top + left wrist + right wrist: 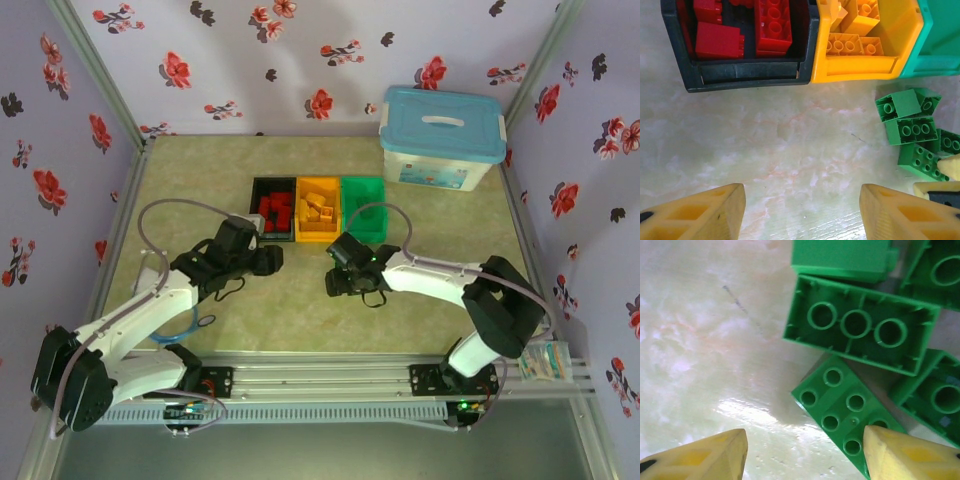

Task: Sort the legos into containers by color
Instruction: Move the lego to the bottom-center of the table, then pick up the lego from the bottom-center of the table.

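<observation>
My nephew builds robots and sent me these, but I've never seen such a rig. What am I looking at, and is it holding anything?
Two robot arms are bolted at the near edge of a table. The wide picture comes from a camera above and behind them; the other two from cameras on the wrists, so the yellow fingers at the bottom are each arm's own. Three bins stand in a row: a black bin with red bricks, a yellow bin with yellow bricks, a green bin. Green bricks lie loose on the table near it. A white box stands at the back right. The left end effector and right end effector are open and hold nothing; the right is close above the loose bricks.
</observation>
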Controlling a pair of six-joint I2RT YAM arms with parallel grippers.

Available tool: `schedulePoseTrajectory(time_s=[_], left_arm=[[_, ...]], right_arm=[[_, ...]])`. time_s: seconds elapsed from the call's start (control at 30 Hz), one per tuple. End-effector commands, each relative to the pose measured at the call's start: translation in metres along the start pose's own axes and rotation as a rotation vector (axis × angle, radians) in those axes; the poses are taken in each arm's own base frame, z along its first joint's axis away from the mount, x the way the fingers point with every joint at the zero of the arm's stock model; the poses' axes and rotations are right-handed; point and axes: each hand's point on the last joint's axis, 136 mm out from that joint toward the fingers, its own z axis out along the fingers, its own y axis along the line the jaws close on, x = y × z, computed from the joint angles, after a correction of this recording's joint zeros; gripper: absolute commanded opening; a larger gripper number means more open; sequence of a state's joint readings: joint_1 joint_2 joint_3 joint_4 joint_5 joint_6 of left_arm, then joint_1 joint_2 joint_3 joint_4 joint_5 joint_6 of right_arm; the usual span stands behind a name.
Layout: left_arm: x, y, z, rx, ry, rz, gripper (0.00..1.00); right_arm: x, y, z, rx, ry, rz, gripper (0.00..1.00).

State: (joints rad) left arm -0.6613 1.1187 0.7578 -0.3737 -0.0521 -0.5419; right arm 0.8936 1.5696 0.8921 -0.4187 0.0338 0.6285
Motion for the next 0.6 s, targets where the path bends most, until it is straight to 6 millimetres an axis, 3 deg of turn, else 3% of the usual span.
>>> schedulePoseTrajectory(time_s=[0.0,0.13,0.2,0.4,0.57], left_arm=[[-0.001,0.002,-0.003,-0.009,-0.022,-0.011,0.62],[0.000,0.003,-0.003,-0.007,-0.023,-0.011,0.62],[-0.001,0.003,-0.005,-0.007,-0.026,-0.011,0.62],[-0.001,0.003,-0.009,-0.002,-0.037,-0.014,0.62],[0.002,0.005,-0.009,-0.004,-0.034,-0.020,0.62]], right_arm=[[0.007,0.019,0.005,-0.031,0.033,-0.026,0.62],[0.009,0.059,0.001,-0.187,0.038,-0.044,0.62],[0.002,0.065,-0.007,-0.193,0.007,-0.049,0.62],[-0.021,0.043,-0.030,-0.042,-0.085,-0.054,0.62],[-0.021,0.025,-0.030,0.060,-0.090,-0.060,0.62]])
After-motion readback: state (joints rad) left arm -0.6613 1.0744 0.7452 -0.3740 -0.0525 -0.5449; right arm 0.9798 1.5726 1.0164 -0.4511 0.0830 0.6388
